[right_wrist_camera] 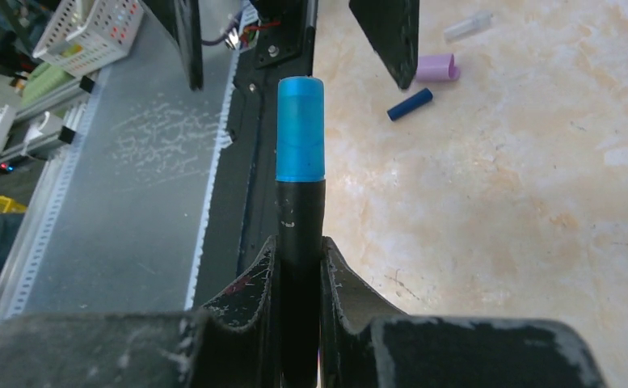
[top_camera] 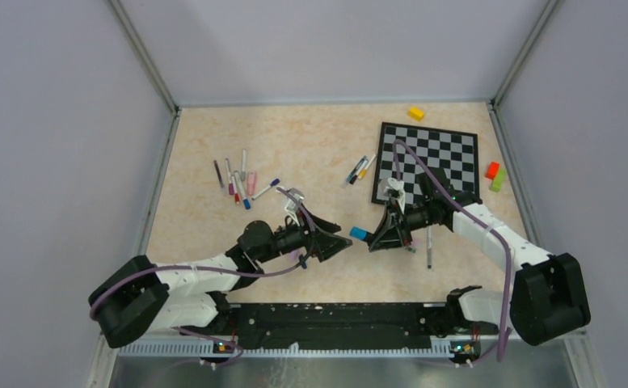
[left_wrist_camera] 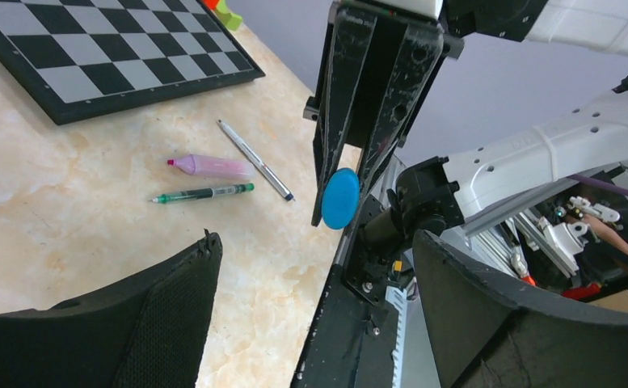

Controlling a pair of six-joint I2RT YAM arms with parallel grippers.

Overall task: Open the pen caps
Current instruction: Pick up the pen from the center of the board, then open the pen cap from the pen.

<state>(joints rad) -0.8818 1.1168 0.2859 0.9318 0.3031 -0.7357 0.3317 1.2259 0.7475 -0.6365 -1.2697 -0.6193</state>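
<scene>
The right gripper (right_wrist_camera: 300, 250) has its scuffed, matt black jaws pinched narrow on a round black pen barrel (right_wrist_camera: 300, 214) that sticks straight out between them. The barrel's rear end is hidden behind the fingers. On its tip sits the blue cap (right_wrist_camera: 300, 129), a smooth, slightly translucent plastic cylinder with a flat round end, seated on the pen and held off the table. Facing it, the left gripper (top_camera: 340, 245) stands with its jaws spread wide. Its curved, mesh-textured black fingers (left_wrist_camera: 149, 323) are close to the cap's end but apart from it. Beyond, loose caps lie on the mottled beige, stone-patterned table (right_wrist_camera: 537, 202): a navy one (right_wrist_camera: 410, 104), a lilac one (right_wrist_camera: 437, 68) just beside a left fingertip, and a clear one (right_wrist_camera: 468, 27), which is blurred. Farther off lie a cluster of thin pens (top_camera: 238, 182), too small to tell capped from uncapped, and a black-framed chessboard (top_camera: 448, 153) partly covered by the right arm.
</scene>
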